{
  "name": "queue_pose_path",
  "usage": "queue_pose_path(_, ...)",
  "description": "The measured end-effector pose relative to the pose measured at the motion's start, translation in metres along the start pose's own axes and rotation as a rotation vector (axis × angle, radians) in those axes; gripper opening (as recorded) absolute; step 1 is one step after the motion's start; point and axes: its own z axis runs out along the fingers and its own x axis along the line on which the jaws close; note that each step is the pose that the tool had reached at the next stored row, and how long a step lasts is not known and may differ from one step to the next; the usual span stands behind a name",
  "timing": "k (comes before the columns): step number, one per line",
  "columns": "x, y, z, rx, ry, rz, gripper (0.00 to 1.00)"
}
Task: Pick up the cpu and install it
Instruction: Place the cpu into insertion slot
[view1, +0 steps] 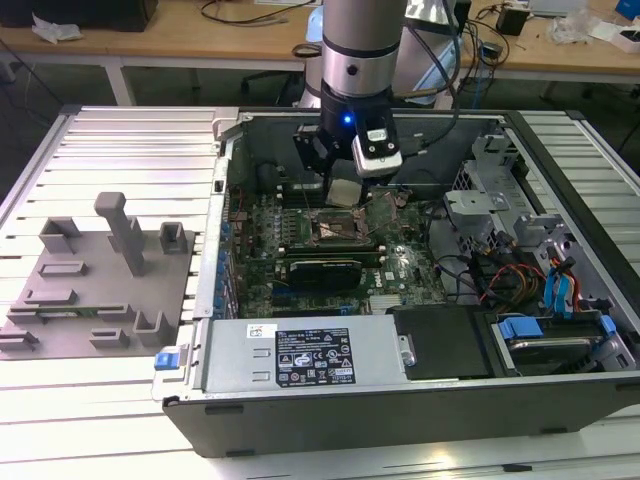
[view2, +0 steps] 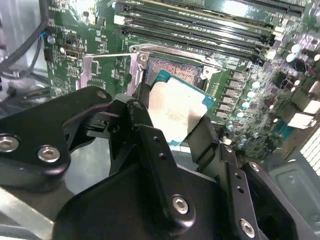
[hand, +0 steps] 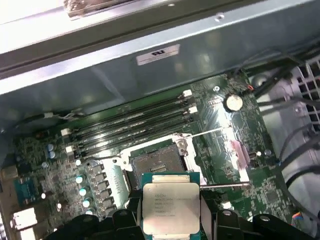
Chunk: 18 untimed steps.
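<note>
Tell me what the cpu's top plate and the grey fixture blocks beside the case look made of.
On the cpu, the top plate looks like silvery metal, satin finish, with a soft sheen; its rim looks like green circuit board. Even matte grey without glare, the fixture blocks are probably plastic.

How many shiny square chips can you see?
1. The cpu is clamped in the gripper, close to the empty socket on the motherboard. Others could be hidden.

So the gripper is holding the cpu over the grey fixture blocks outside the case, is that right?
Not quite: the gripper is holding the cpu over the open socket inside the case, as the first wrist view shows.
</note>
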Motion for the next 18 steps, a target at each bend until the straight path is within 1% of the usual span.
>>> queue_pose_path(4,0.0,0.0,0.0003,0.0016,-0.0072,0.086,0.55)
queue_pose_path(8,0.0,0.0,0.0005,0.0028,-0.0132,0.158,0.55)
queue_pose_path(9,0.0,-0.0001,0.0006,0.0033,-0.0156,0.186,0.55)
queue_pose_path(11,0.0,-0.0001,0.0008,0.0039,-0.0183,0.218,0.55)
queue_pose_path(12,0.0,-0.0001,0.001,0.0046,-0.0212,0.253,0.55)
queue_pose_path(13,0.0,-0.0001,0.0011,0.0051,-0.0235,0.279,0.55)
queue_pose_path(15,0.0,-0.0001,0.0013,0.0055,-0.026,0.309,0.55)
queue_pose_path(18,0.0,-0.0001,0.0017,0.0065,-0.0312,0.371,0.55)
